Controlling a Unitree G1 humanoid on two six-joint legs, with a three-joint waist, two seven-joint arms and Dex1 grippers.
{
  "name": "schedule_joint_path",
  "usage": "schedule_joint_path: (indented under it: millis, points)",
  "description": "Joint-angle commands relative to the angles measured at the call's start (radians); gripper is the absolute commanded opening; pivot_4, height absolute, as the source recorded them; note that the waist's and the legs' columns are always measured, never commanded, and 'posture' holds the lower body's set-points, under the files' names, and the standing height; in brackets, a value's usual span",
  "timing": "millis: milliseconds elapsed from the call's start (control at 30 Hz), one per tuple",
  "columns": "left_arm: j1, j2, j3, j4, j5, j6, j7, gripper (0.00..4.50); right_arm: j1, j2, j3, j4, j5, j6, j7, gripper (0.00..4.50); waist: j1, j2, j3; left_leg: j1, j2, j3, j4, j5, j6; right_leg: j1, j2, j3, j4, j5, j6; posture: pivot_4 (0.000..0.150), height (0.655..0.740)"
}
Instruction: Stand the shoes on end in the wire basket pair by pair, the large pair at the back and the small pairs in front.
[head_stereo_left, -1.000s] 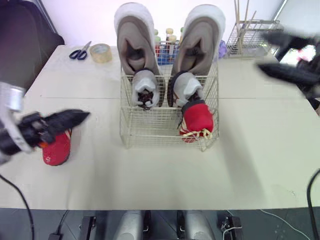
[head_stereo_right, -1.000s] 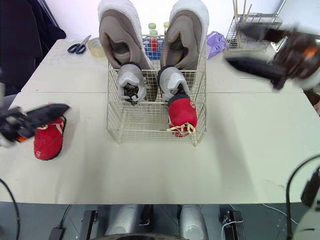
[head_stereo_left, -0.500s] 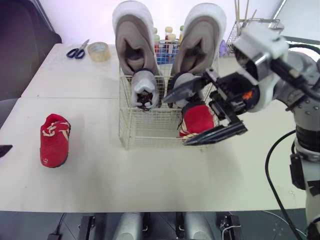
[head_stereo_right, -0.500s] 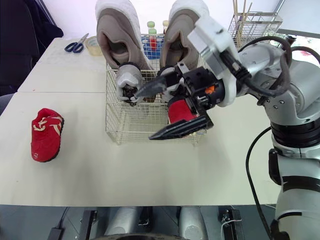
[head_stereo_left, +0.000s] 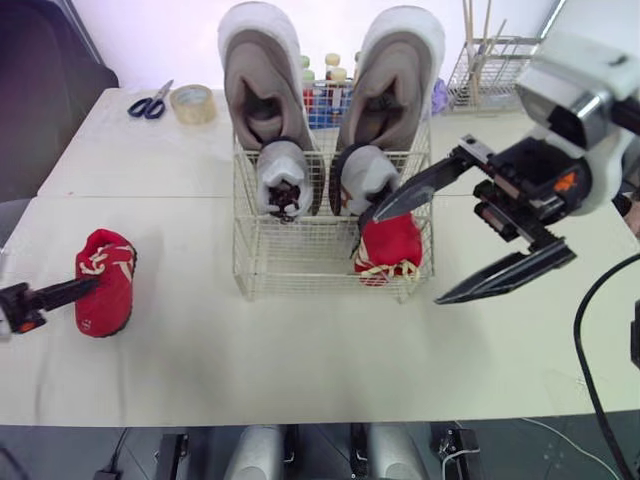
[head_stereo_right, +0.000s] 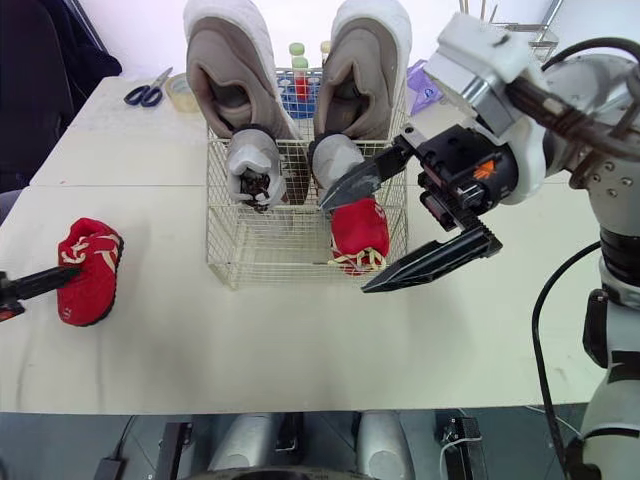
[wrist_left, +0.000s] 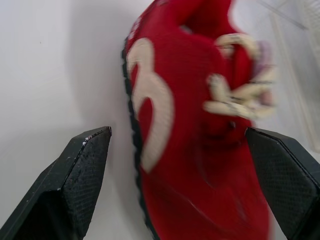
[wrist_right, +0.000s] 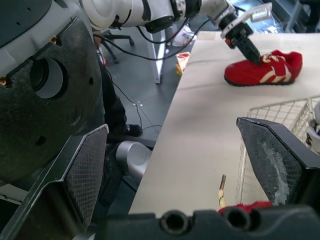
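Observation:
The wire basket (head_stereo_left: 255, 262) stands mid-table. Two large beige shoes (head_stereo_left: 262, 80) (head_stereo_left: 397, 75) stand on end at its back. In front of them stand two small grey shoes (head_stereo_left: 283, 180) (head_stereo_left: 366, 176), and one red shoe (head_stereo_left: 392, 243) at the front right. The other red shoe (head_stereo_left: 104, 282) lies on the table to the left. My left gripper (wrist_left: 177, 132) is open, one finger on each side of that shoe. My right gripper (head_stereo_left: 403, 258) hangs open wide before the basket's right front corner, holding nothing.
Scissors (head_stereo_left: 146, 104) and a tape roll (head_stereo_left: 192, 103) lie at the back left. Bottles (head_stereo_left: 325, 88) stand behind the basket. A second wire rack (head_stereo_left: 492, 70) with sticks is at the back right.
My right gripper has drawn back to the right from the basket front, still open. My left gripper has come back in from the left edge to the red shoe on the table.

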Motion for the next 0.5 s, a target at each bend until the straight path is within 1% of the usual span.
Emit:
schedule_joint_path:
  millis: [33, 133, 200, 300, 400, 433, 500]
  points:
    - [-0.087, -0.04, -0.055, 0.093, 0.086, -0.046, -0.009, 4.41, -0.015, -0.011, -0.059, -0.035, 0.031, 0.037, -0.056, 4.5, 0.004, 0.0, 0.0, 0.0, 0.0, 0.001, 0.0, 0.0, 0.0, 0.0, -0.002, -0.003, 0.0, 0.0, 0.0, 0.15, 0.74]
    - [-0.133, -0.076, -0.077, 0.125, 0.122, -0.05, -0.025, 3.66, -0.011, -0.012, -0.078, -0.05, 0.04, 0.056, -0.09, 4.5, 0.01, 0.001, -0.001, 0.0, 0.0, 0.002, 0.003, 0.0, 0.0, 0.001, -0.005, -0.01, 0.002, 0.0, 0.0, 0.15, 0.74]
    - [-0.156, -0.089, -0.076, 0.134, 0.133, -0.044, -0.035, 2.7, -0.006, -0.017, -0.089, -0.059, 0.049, 0.068, -0.11, 4.5, 0.011, 0.001, -0.001, 0.0, 0.0, 0.002, 0.008, -0.001, 0.002, 0.003, -0.005, -0.011, 0.003, 0.0, 0.0, 0.15, 0.74]
    - [-0.176, -0.096, -0.064, 0.143, 0.143, -0.047, -0.032, 1.44, 0.013, -0.015, -0.103, -0.076, 0.053, 0.072, -0.14, 4.5, 0.02, 0.001, -0.001, 0.0, 0.0, 0.001, 0.014, -0.003, 0.005, 0.006, -0.005, -0.011, 0.003, 0.002, 0.003, 0.15, 0.74]
    - [-0.191, -0.088, -0.005, 0.132, 0.122, -0.087, 0.029, 0.43, 0.055, -0.011, -0.118, -0.092, 0.033, 0.05, -0.173, 4.5, 0.027, 0.0, -0.001, 0.0, 0.0, 0.001, 0.015, -0.004, 0.006, 0.007, -0.006, -0.01, 0.001, 0.004, 0.006, 0.15, 0.74]
    - [-0.191, -0.083, 0.023, 0.114, 0.107, -0.103, 0.041, 0.43, 0.067, -0.011, -0.122, -0.094, 0.024, 0.039, -0.181, 4.5, 0.027, 0.0, -0.001, 0.0, 0.0, 0.001, 0.015, -0.004, 0.007, 0.007, -0.006, -0.01, 0.001, 0.004, 0.006, 0.15, 0.74]
    - [-0.171, -0.066, 0.109, 0.016, 0.05, -0.126, 0.067, 0.43, 0.083, -0.001, -0.153, -0.085, 0.027, 0.026, -0.218, 4.5, 0.024, 0.0, -0.001, 0.0, 0.0, 0.0, 0.015, -0.004, 0.006, 0.006, -0.006, -0.01, 0.001, 0.004, 0.006, 0.15, 0.74]
